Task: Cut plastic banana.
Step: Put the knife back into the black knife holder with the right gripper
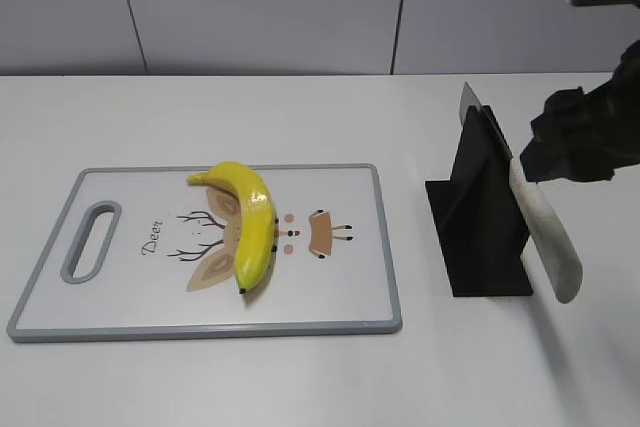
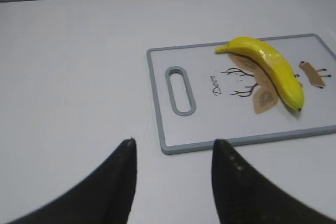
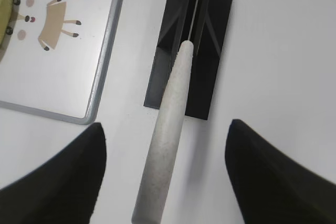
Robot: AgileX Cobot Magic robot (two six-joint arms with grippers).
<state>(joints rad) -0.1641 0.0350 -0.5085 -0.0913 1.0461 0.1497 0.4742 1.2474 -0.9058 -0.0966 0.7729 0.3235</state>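
Observation:
The yellow plastic banana lies curved on a white cutting board with a grey rim; it also shows in the left wrist view. A knife with a pale grey handle stands with its blade in a black holder right of the board. My right gripper is open, its fingers to the right of the knife handle without touching it. My left gripper is open and empty, high over the table by the handle-slot end of the board.
The board has a slot handle at its left end and a deer drawing under the banana. The black holder stands close to the board's right rim. A grey wall runs behind the white table.

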